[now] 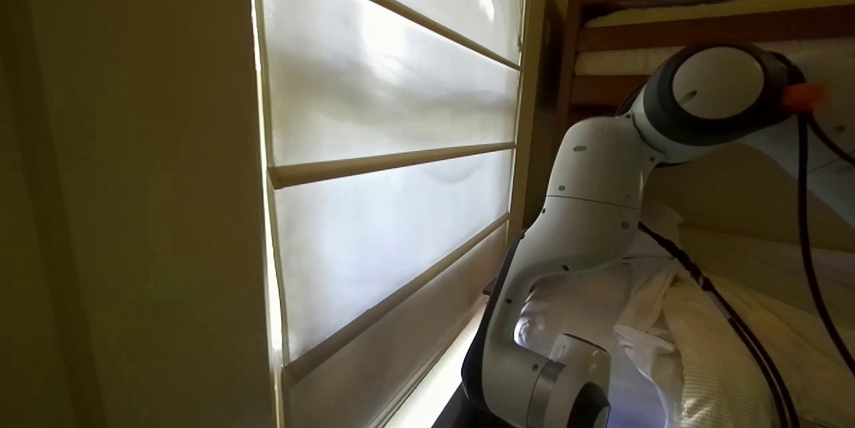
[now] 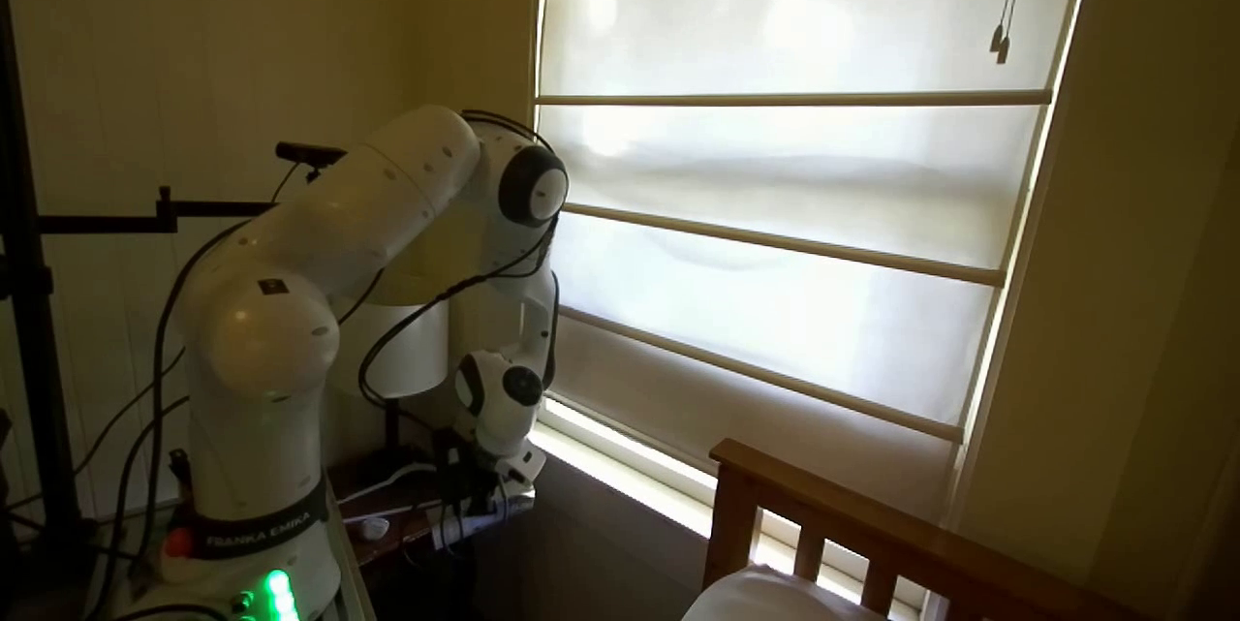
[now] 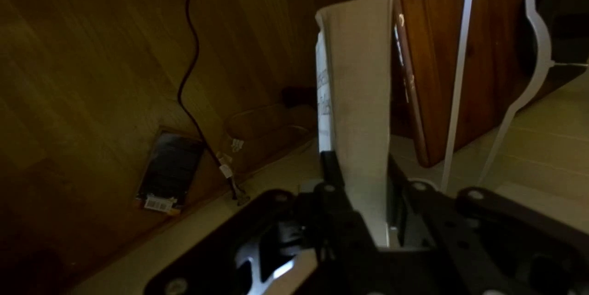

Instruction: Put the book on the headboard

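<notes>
While the gripper (image 3: 361,164) pinches the book (image 3: 361,78) between its jaws just beside an edge of the wooden counter (image 3: 435,55), near its corner (contact unclear), a good carry would rise clear before swinging toward what looks like the headboard (image 2: 852,511).

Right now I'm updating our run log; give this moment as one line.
gripper: closed on book; wrist view: wooden table beside book; likely target: wooden headboard; placement: not yet done
</notes>
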You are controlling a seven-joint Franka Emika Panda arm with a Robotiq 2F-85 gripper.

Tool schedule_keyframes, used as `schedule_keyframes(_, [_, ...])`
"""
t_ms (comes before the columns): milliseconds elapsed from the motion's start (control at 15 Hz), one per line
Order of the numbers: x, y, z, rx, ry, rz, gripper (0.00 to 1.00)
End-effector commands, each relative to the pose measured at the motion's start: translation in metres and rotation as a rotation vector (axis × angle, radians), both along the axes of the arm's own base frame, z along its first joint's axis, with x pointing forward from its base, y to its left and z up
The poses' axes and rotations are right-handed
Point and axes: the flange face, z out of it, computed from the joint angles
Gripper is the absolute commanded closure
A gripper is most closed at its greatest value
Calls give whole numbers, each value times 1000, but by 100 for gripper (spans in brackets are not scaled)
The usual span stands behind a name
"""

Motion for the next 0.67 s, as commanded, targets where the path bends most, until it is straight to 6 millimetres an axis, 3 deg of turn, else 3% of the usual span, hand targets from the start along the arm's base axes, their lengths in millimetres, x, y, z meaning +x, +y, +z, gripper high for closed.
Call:
schedule_keyframes(0, [-2, -31, 5, 21, 23, 46, 94])
schedule_keyframes(67, [3, -16, 6, -5, -6, 23, 77])
schedule_keyframes(267, [2, -34, 1, 5, 13, 31, 77])
schedule_keyframes(467, [1, -33, 1, 7, 16, 34, 77])
schedule_keyframes(533, [4, -41, 4, -8, 4, 30, 94])
schedule_keyframes(600, [10, -58, 14, -41, -28, 23, 94])
